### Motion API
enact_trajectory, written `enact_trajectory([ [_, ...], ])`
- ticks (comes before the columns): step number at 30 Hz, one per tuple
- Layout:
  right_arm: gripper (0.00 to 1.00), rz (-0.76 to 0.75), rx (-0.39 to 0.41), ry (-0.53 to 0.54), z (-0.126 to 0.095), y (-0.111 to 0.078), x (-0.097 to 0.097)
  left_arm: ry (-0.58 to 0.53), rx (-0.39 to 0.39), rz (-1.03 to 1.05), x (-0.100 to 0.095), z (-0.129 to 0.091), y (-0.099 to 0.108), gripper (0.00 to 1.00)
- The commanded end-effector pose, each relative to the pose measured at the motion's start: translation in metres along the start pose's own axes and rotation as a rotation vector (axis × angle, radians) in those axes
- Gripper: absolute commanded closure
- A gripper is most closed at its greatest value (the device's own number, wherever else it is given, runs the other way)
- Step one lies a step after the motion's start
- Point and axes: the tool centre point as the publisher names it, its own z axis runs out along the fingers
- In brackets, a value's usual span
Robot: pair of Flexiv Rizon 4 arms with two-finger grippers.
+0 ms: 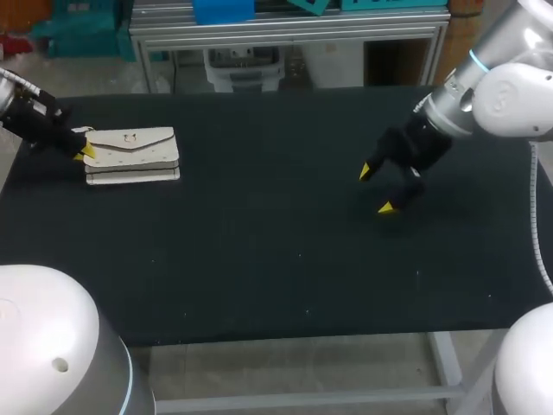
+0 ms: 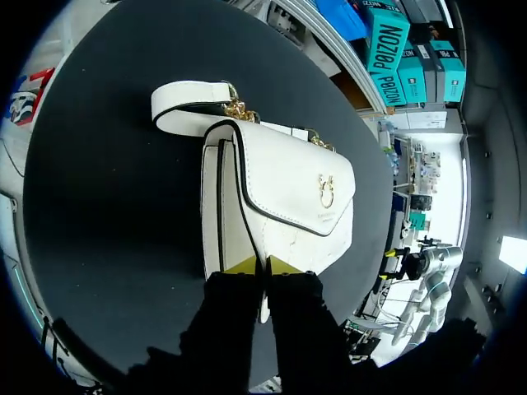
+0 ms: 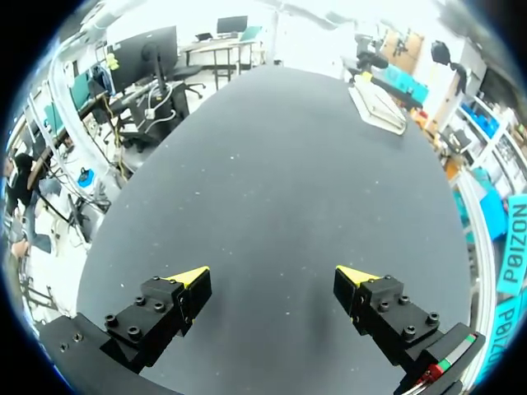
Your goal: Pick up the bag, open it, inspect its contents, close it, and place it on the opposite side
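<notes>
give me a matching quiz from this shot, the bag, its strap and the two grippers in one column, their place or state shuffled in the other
Things:
1. bag
2. strap
3. left gripper
4. right gripper

Places or states:
A. open above the bare table, nothing between its fingers
B. lying flat on the table's left side, flap closed
C. shut on the bag's edge
D. lying on the table past the bag's end, away from the left gripper

Pairs: 1-B, 2-D, 3-C, 4-A
</notes>
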Motion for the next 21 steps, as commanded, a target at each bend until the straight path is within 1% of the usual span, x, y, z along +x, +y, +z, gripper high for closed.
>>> enact_trajectory([
  [1,0.0,-0.001,-0.001,-0.001,0.0,0.0,0.001,-0.01,0.026,0.025,0.024,0.018,0.019,1.0],
  [5,0.0,-0.001,-0.001,-0.001,0.0,0.0,0.001,0.008,0.032,0.046,0.04,0.029,0.029,1.0],
  [10,0.0,-0.001,-0.001,-0.001,0.0,0.0,0.001,0.035,0.014,0.074,0.055,0.045,0.039,1.0],
  [17,0.0,0.17,0.022,-0.086,0.002,-0.005,0.005,0.072,0.036,0.084,0.073,0.057,0.049,1.0],
  [21,0.0,0.194,0.0,-0.11,0.005,-0.006,0.007,0.112,0.048,0.083,0.082,0.062,0.056,1.0],
])
